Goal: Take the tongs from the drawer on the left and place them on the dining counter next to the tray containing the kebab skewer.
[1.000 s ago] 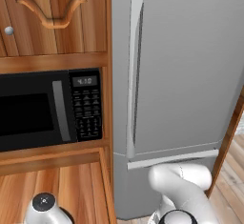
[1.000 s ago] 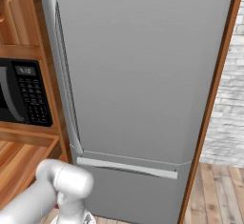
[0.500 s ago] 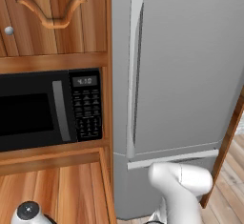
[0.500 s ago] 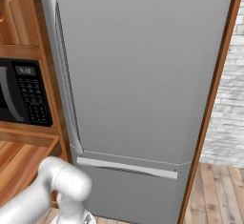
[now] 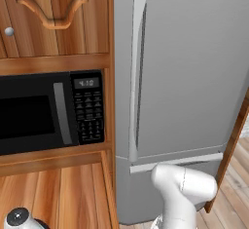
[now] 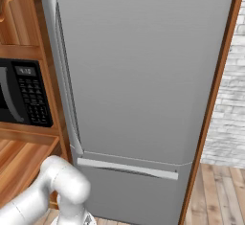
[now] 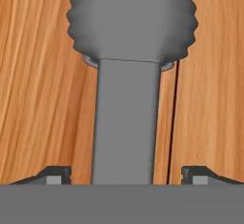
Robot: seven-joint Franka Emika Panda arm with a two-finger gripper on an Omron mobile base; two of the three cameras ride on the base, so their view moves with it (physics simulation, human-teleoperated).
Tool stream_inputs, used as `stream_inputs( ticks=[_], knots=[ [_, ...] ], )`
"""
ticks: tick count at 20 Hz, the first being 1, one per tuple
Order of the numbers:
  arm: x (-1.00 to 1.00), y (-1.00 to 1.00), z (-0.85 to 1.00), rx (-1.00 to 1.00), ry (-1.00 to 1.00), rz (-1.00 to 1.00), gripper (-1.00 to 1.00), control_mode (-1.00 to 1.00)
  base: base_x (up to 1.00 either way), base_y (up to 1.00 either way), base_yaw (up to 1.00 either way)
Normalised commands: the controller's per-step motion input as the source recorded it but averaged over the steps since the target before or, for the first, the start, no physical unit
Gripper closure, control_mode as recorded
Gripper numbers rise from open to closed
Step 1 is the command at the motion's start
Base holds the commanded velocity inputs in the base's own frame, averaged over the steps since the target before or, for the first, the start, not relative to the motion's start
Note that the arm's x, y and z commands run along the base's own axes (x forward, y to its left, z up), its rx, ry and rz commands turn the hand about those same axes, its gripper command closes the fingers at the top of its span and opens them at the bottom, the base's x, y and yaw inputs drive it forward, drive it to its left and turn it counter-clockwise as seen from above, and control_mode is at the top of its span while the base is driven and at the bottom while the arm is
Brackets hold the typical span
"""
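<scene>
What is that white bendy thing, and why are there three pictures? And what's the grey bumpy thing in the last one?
The white bendy thing is a robot arm in a pretend, computer-drawn kitchen. Two cameras ride behind it, one on its left and one on its right. Both look at the same spot: a big grey fridge and a black microwave in a wooden cabinet.

The third camera sits on the robot's hand and looks down along its pincer. The two small dark finger tips poke up at the bottom. The grey bumpy thing is the tongs, lying on wooden planks that look like the drawer floor. The pincer is open, with one tip on each side of the tongs, not squeezing them yet.
</scene>
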Motion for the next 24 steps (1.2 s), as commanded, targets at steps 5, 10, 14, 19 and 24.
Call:
stream_inputs(
  ticks=[5, 10, 14, 19, 24],
  knots=[
    [-0.05, 0.03, 0.38, 0.0, 0.0, -0.06, 1.0, -1.0, 0.0, 0.0, 0.0],
    [-0.12, -0.12, 1.0, 0.04, -0.03, -0.12, 1.0, -1.0, 0.0, 0.0, 0.0],
    [0.0, -0.75, 1.0, 0.0, -0.06, -0.06, 1.0, -1.0, 0.0, 0.0, 0.0],
    [0.0, -1.0, 0.9, 0.0, -0.09, -0.01, 1.0, -1.0, 0.0, 0.0, 0.0],
    [0.0, -1.0, 0.94, 0.0, -0.09, -0.01, 1.0, -1.0, 0.0, 0.0, 0.0]
  ],
)
